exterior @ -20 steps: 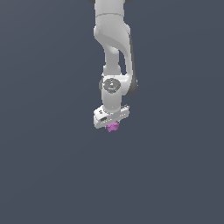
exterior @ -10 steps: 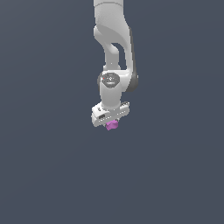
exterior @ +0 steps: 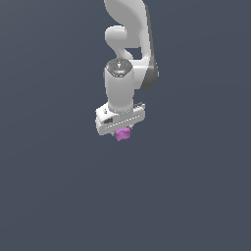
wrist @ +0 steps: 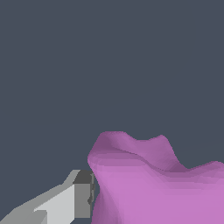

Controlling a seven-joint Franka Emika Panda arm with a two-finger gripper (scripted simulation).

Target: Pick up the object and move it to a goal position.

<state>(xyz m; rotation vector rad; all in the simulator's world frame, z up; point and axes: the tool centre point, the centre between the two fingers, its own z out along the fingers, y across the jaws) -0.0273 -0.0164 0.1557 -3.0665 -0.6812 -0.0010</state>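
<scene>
The object (exterior: 123, 134), a small magenta-pink chunk, hangs just under the white hand of the arm in the exterior view, held in my gripper (exterior: 122, 133). Close up in the wrist view, the object (wrist: 157, 188) fills much of the picture with its rounded pink folds. One grey-white finger (wrist: 76, 197) presses against its side there. The other finger is hidden behind the pink mass. Both sit well off any surface against the plain dark background.
The white arm (exterior: 128, 44) comes down from the upper edge of the exterior view. Around it is only a uniform dark grey-blue background, with no other objects, edges or goal marker showing.
The arm has risen a little with the object still held in it, and the wrist has drawn slightly toward the exterior view's left.
</scene>
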